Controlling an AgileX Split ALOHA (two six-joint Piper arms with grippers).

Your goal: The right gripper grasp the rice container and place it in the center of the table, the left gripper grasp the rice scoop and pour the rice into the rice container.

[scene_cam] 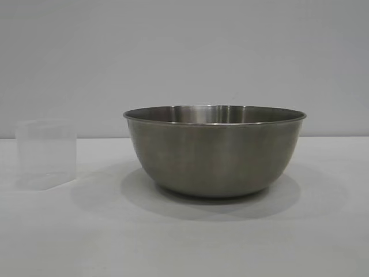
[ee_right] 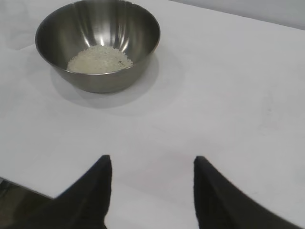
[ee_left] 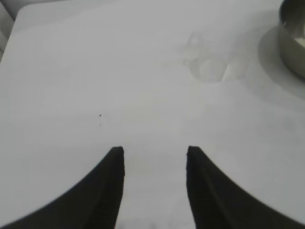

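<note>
**Counter stock: bowl with rice, empty cup, two idle claws**

Item 1, the steel bowl: it is sitting upright on the white counter, near the middle of the exterior view and a little toward its right. Its rolled rim is showing all the way round, and a soft shadow is spreading on the cloth beneath it. In the right wrist view the bowl is lying well ahead of the claw, and in the left wrist view only an edge of it is peeking in at the picture's border.

Item 2, the rice: a pale heap is resting in the bottom of the bowl, covering part of the floor and leaving the brushed sides bare.

Item 3, the clear plastic cup: it is standing upright on the counter at the left of the exterior view, apart from the bowl and touching nothing else. It is looking empty. In the left wrist view the cup is showing only faintly against the cloth, well ahead of the claw and beside the bowl's shadow.

Item 4, the left claw: it is hovering over bare cloth, its two black fingers standing apart with nothing between them.

Item 5, the right claw: it is hanging over the counter's near edge, pointing toward the bowl, its fingers spread and gripping nothing.

Neither claw is appearing in the exterior view.
</note>
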